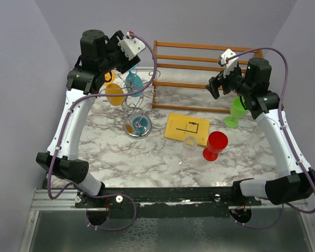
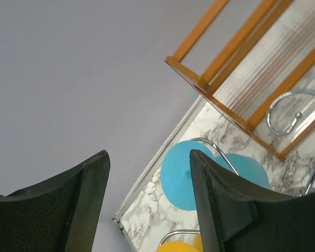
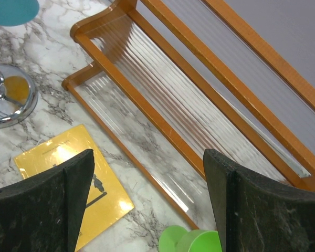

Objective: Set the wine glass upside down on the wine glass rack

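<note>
While left arm [image 1: 94, 52] half-hides rack [image 1: 130, 132], blue glass [image 1: 134, 82] seemingly hangs there; left claw [image 2: 147, 157], right claw [image 3: 147, 157] wide, empty.

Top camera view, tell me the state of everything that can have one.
Left gripper: open, empty.
Right gripper: open, empty.
Silver wire tree-shaped rack: upright, holding two glasses.
Blue plastic wine glass: hung on the rack.
Orange plastic wine glass: hung on the rack.
Clear wine glass: upright on the table, not racked.
Red plastic wine glass: upright on the table.
Green plastic wine glass: upright on the table.
Yellow booklet: flat, closed.
</note>
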`<action>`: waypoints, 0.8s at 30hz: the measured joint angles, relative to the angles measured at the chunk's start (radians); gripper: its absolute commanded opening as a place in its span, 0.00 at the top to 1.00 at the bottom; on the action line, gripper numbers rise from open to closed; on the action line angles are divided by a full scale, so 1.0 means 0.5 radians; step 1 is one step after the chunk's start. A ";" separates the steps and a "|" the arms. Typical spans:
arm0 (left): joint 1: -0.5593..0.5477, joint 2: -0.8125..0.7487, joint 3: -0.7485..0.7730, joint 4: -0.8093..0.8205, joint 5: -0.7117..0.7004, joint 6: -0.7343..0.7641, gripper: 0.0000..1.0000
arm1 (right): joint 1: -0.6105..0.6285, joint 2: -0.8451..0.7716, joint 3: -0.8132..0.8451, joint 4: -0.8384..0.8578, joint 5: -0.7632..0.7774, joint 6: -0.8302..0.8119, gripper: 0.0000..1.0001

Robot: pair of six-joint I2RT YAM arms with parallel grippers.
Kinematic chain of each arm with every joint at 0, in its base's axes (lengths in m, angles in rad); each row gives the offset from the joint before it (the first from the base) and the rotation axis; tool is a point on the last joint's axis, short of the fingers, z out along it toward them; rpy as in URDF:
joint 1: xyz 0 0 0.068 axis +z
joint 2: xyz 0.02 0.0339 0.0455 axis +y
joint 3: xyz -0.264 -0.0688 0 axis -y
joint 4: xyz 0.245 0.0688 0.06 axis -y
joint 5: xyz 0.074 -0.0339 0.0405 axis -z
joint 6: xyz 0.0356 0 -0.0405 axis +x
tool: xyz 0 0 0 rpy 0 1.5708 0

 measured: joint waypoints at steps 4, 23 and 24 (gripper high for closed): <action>0.001 0.000 0.065 0.141 -0.131 -0.317 0.11 | 0.000 -0.084 -0.056 -0.022 0.147 0.004 0.16; 0.010 -0.001 0.266 -0.024 -0.410 -0.803 0.01 | -0.819 -0.435 -0.572 -0.073 0.723 0.188 0.28; 0.010 -0.001 0.279 -0.028 -0.407 -0.807 0.01 | -0.821 -0.424 -0.597 -0.074 0.737 0.189 0.29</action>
